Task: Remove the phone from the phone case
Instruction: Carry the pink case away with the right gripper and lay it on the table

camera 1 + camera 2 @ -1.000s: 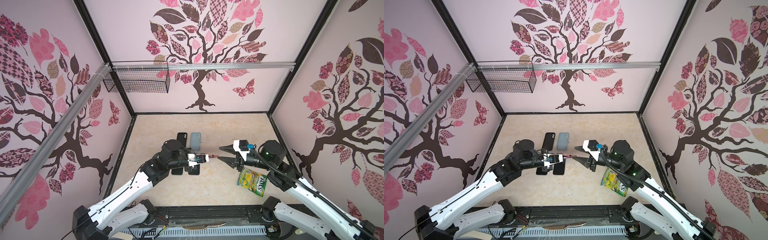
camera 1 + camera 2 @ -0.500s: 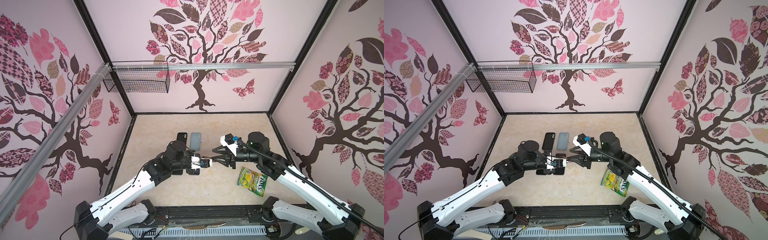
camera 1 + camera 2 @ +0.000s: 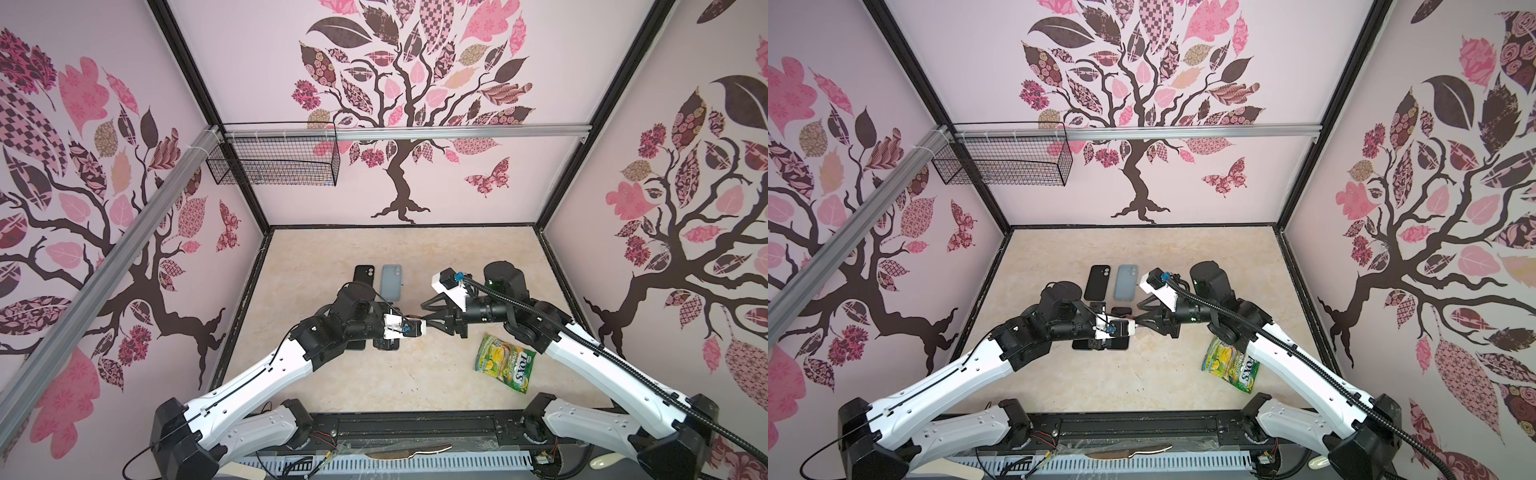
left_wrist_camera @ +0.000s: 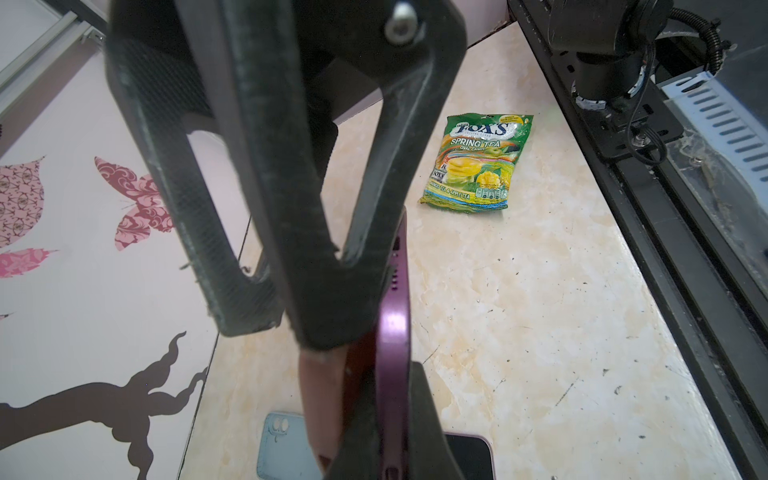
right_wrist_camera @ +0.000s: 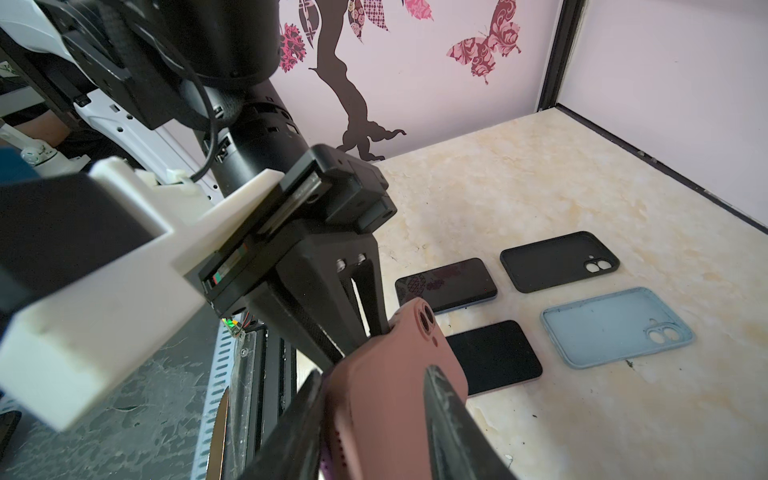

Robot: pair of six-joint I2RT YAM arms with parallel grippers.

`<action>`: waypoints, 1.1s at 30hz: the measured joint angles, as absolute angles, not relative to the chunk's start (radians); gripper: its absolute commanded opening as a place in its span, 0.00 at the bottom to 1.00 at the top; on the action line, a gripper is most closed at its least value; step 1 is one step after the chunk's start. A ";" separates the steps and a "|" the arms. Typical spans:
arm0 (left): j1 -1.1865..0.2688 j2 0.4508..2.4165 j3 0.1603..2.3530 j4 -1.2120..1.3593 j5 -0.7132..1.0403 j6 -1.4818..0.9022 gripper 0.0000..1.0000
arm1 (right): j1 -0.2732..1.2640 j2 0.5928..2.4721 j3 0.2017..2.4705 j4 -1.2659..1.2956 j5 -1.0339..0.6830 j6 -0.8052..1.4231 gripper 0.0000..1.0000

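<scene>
My left gripper [image 3: 412, 325] is shut on the purple phone [image 4: 392, 332], held edge-on above the table [image 3: 332, 386] in both top views. The reddish-brown phone case [image 5: 395, 382] still sits on the phone. In the left wrist view its lip [image 4: 318, 386] stands a little away from the phone's edge. My right gripper [image 3: 423, 318] meets the phone's free end from the right with its jaws partly apart. In the right wrist view one of its fingers [image 5: 291, 419] lies along the case's side edge and another crosses the case's back.
An empty black case [image 3: 363, 278] and an empty grey-blue case [image 3: 392, 282] lie behind the grippers. Two bare phones [image 5: 446, 282] [image 5: 494, 357] lie under the left arm. A green candy bag [image 3: 505, 368] lies at the right. A wire basket [image 3: 274, 162] hangs on the back wall.
My right gripper has moved left to the free end of the cased phone and its jaws have narrowed a little. The left gripper has kept its hold and shifted slightly forward.
</scene>
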State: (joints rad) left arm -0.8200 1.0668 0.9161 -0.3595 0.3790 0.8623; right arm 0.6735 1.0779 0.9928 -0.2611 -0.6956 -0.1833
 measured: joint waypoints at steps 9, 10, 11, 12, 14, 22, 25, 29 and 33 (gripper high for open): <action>-0.820 1.067 0.916 -0.386 0.351 0.868 0.00 | 0.722 1.127 1.050 -0.338 -0.604 -0.224 0.27; -0.820 1.067 0.916 -0.391 0.344 0.868 0.00 | 0.727 1.132 1.053 -0.344 -0.599 -0.228 0.23; -0.820 1.067 0.916 -0.394 0.338 0.868 0.00 | 0.731 1.136 1.057 -0.349 -0.597 -0.233 0.19; -0.820 1.067 0.916 -0.395 0.332 0.869 0.00 | 0.734 1.139 1.061 -0.353 -0.596 -0.236 0.16; -0.820 1.066 0.916 -0.395 0.321 0.869 0.00 | 0.738 1.140 1.061 -0.355 -0.588 -0.236 0.05; -0.823 1.036 0.915 -0.387 0.285 0.860 0.00 | 0.743 1.121 1.040 -0.265 -0.491 -0.112 0.00; -0.824 0.999 0.900 -0.365 0.286 0.839 0.00 | 0.712 1.092 0.974 -0.149 -0.433 0.021 0.00; -0.830 0.901 0.859 -0.324 0.299 0.799 0.00 | 0.596 1.084 0.841 0.018 -0.266 0.230 0.00; -0.830 0.826 0.812 -0.291 0.284 0.729 0.00 | 0.580 1.098 0.740 0.164 -0.102 0.408 0.00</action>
